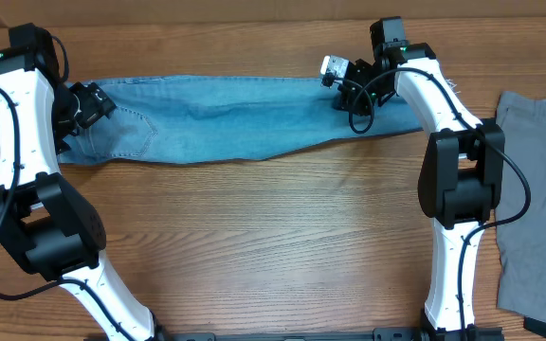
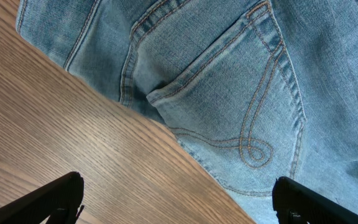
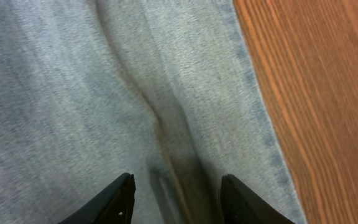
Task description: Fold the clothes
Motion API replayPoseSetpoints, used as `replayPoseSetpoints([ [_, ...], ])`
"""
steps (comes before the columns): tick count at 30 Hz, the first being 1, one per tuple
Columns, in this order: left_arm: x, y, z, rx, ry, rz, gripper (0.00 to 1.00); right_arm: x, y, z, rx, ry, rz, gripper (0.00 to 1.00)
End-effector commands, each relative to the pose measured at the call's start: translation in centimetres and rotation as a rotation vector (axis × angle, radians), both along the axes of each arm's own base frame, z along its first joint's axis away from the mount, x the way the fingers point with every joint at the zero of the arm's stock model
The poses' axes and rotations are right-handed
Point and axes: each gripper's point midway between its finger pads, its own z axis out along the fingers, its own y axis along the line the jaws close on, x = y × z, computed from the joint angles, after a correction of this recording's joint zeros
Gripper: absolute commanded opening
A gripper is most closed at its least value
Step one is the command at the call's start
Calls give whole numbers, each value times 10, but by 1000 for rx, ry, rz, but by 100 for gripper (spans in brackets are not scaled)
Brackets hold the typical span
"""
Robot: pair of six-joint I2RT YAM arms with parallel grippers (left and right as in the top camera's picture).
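The jeans [image 1: 245, 118] lie stretched out flat in one long strip along the far side of the counter [image 1: 273, 237], running from one hand to the other. The left hand [image 1: 88, 102] hangs over the waist end, as wide open as can be, its two dark fingers [image 2: 55, 196] far apart and nothing between them. Straight beneath it is the near edge of the denim where it meets the bare wood, and just beyond that a back pocket [image 2: 229, 93] with looping orange stitching. The right hand [image 3: 179, 196] is low over the leg end. Its fingers [image 3: 114, 199] stand part way apart, one on each side of a darker crease in the cloth. No denim is gathered or lifted between them, and I cannot tell whether the tips touch the fabric. To the outer side of that hand the edge of the leg runs along bare wood. Well off to the right of the right hand, at the counter's edge and apart from the jeans, lies a grey cloth [image 1: 538, 189], spread flat.
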Motion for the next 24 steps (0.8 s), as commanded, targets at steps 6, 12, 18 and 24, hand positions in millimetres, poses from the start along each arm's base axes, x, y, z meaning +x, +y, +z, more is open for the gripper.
replayPoseSetpoints([
  [6, 0, -4, -7, -15, 16, -20, 100, 1, 4, -4, 20, 19, -12, 48],
  [12, 0, -4, -7, -15, 16, -20, 100, -6, 3, -6, 15, 51, -12, 47],
  [18, 0, -4, -7, -14, 16, -20, 100, -6, 3, -7, 15, 54, -12, 43],
  [24, 0, -4, -7, -15, 16, -20, 100, -6, 3, -6, 16, 53, -12, 41],
])
